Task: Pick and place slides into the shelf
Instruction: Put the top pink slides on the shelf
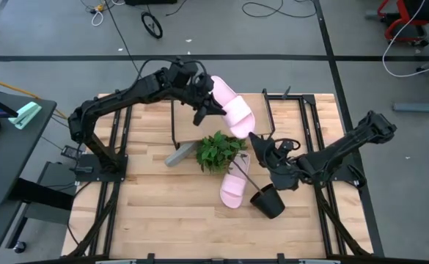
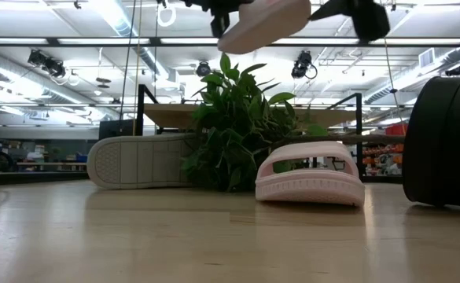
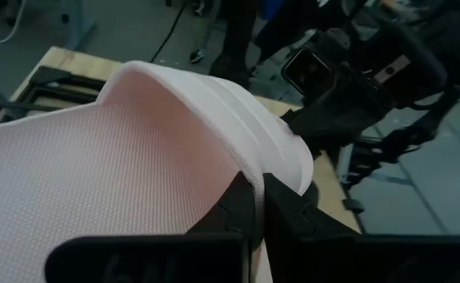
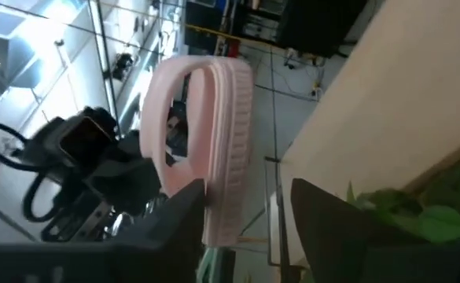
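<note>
- tabletop: near edge at bottom of high view is bare wood, nothing of the task there.
- black pot tipped on its side, lower right of centre in high view; in low view it fills the right edge.
- pink slide on tabletop lies just left of the pot, strap up, right of centre in low view; not yet picked.
- green plant at centre, between the two loose slides, touching or nearly touching both.
- grey slide on its edge left of the plant, sole facing the low camera; not yet picked.
- right gripper right of centre, just past the plant, high over the tabletop; jaws apart in right wrist view, beside the raised slide, holding nothing that I can see.
- left gripper upper centre, arm stretched in from upper left; jaws closed on the edge of the raised pink slide, clamp clear in left wrist view.
- raised pink slide is held in the air above the plant, top centre of low view, tilted.
- shelf: plank behind the plant in low view; no slides seen on it.
- fourth slide: not found.
- step, my read: handover, left arm now has the slide. Next calls for the right arm to clear off and the left to carry it to the shelf plank without hitting the plant.
</note>
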`<action>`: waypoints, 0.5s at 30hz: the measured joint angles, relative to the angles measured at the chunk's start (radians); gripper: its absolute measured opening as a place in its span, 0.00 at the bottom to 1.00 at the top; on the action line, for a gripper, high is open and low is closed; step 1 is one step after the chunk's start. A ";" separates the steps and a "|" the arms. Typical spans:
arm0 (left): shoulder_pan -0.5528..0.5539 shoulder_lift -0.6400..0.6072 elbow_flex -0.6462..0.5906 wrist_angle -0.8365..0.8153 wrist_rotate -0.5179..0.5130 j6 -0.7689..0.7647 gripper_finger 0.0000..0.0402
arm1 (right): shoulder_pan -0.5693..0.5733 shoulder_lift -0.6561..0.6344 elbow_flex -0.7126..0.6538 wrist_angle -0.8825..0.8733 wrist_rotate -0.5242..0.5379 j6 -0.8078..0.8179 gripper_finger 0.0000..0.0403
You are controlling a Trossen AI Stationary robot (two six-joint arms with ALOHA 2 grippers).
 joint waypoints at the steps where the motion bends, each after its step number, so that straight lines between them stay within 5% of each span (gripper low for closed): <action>1: 0.005 0.000 0.000 0.008 0.013 0.000 0.03 | 0.013 -0.009 0.000 -0.001 0.017 -0.015 0.49; 7: 0.024 0.000 0.000 0.034 0.067 -0.002 0.03 | 0.098 -0.087 0.000 -0.017 0.090 -0.115 0.47; 15: 0.021 0.035 0.000 0.062 0.100 -0.017 0.03 | 0.243 -0.235 0.000 -0.119 0.089 -0.340 0.31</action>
